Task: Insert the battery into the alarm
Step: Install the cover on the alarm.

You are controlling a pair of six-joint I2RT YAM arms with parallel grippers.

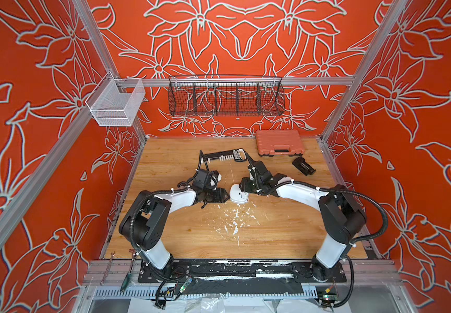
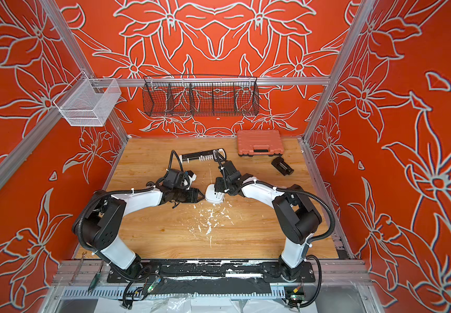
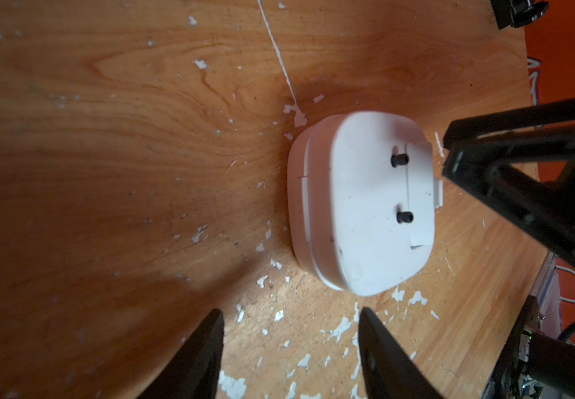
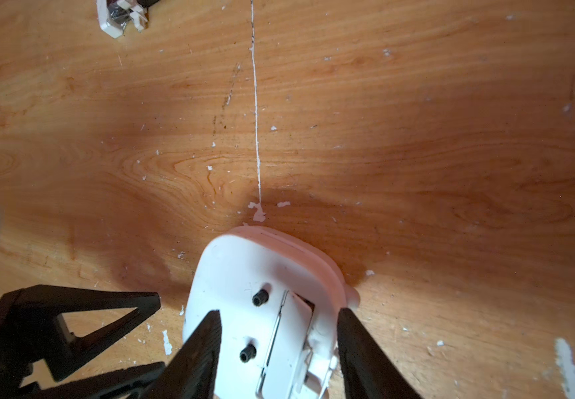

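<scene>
Alarm [image 3: 358, 207] face-down, cover [image 4: 291, 340] seemingly ajar

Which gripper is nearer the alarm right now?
Right. The right gripper is over the back of the alarm, jaws apart; the left gripper sits beside it, open, tips short of its edge.

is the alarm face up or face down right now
Face down: the alarm lies flat with its plain back and two black knobs turned up in both wrist views; no dial shows.
</scene>
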